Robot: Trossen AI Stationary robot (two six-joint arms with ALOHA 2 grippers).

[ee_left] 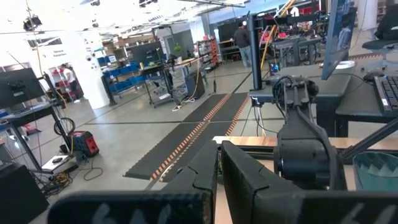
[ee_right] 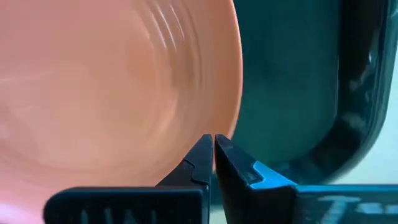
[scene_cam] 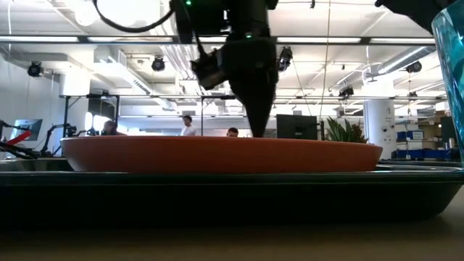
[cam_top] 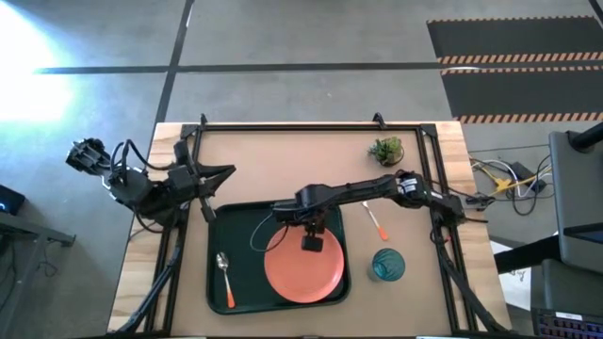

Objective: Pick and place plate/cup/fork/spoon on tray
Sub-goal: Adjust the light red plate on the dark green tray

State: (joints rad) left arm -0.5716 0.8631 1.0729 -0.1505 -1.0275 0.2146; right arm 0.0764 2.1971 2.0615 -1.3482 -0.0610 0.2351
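Observation:
The orange-red plate (cam_top: 303, 271) lies flat on the right part of the dark green tray (cam_top: 247, 235); its underside rests on the tray floor in the low view (scene_cam: 217, 154). My right gripper (cam_top: 311, 242) stands at the plate's far rim, pointing down, shut above it. The spoon (cam_top: 224, 278) lies in the tray's left part. The fork (cam_top: 377, 224) and the teal cup (cam_top: 387, 265) are on the table right of the tray. My left gripper (cam_top: 224, 172) waits shut at the far left, above the table. My right gripper is above the plate's rim (ee_right: 231, 127) at its far side, with nothing between the two fingers. The fingers come from above, pointing down. The plate lies level on the tray.
A small green potted plant (cam_top: 386, 149) stands at the far right of the table. A dark frame runs along the table's far edge and sides (cam_top: 311, 125). Bare table lies between the tray's far rim and the frame. People stand in the room beyond.

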